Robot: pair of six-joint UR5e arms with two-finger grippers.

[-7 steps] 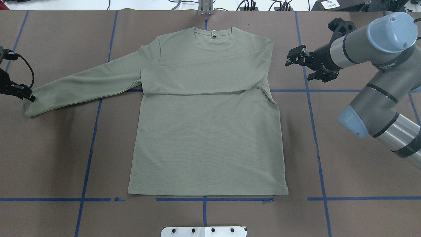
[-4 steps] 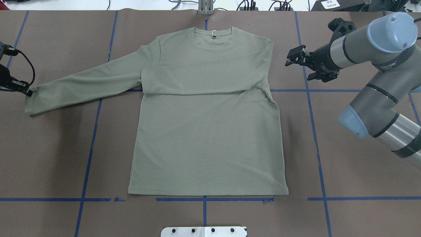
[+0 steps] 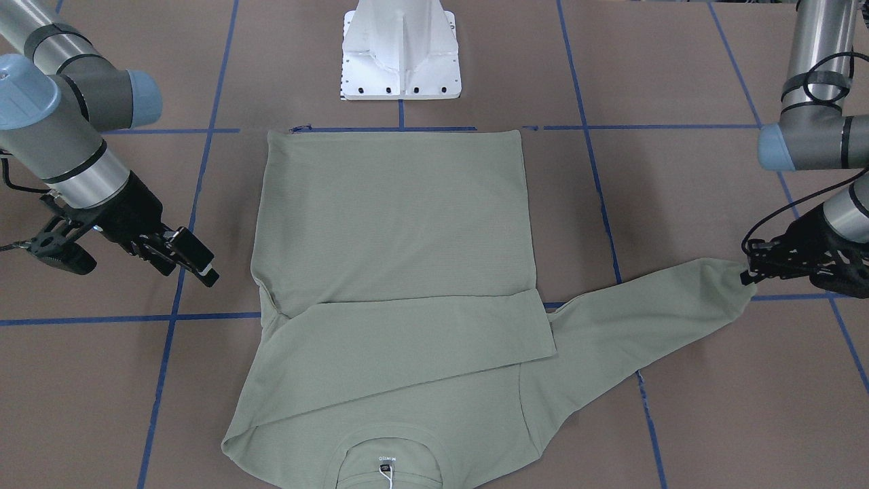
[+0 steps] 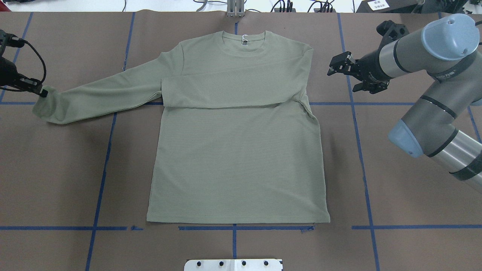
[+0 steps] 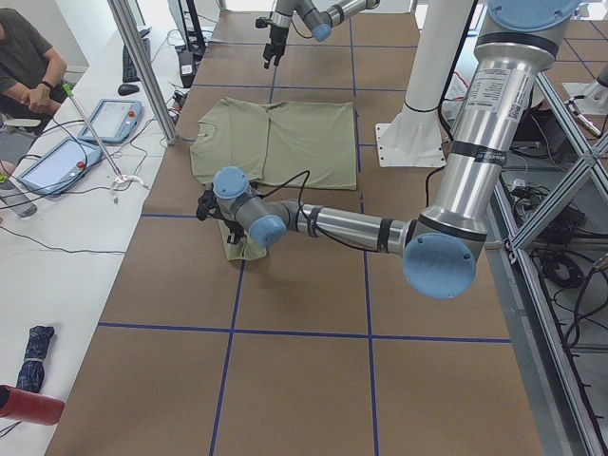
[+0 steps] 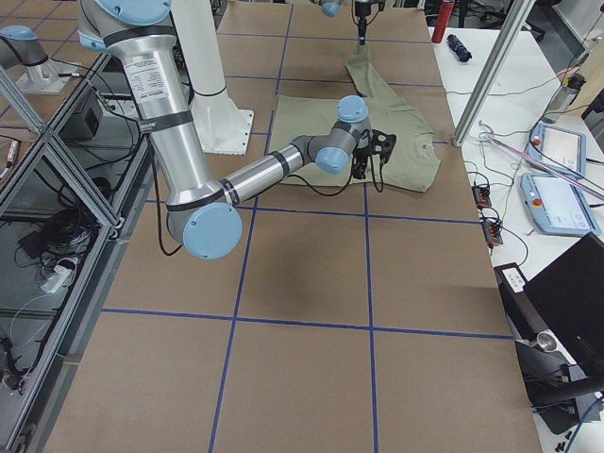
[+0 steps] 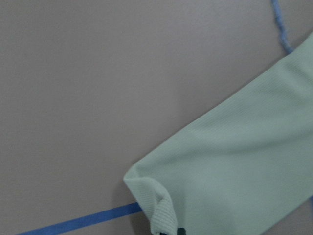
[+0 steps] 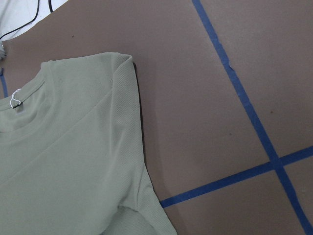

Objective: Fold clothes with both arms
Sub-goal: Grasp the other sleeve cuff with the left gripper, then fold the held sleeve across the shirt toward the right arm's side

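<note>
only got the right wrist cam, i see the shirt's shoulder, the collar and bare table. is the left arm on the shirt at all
Observer: Yes. The left gripper is closed on the end of the outstretched sleeve.
Operator: and the other sleeve
Observer: The other sleeve lies folded across the chest of the shirt and reaches the opposite armpit.
Operator: is my gripper open
Observer: The right gripper is open. It is beside the shoulder and touches no cloth.
</note>
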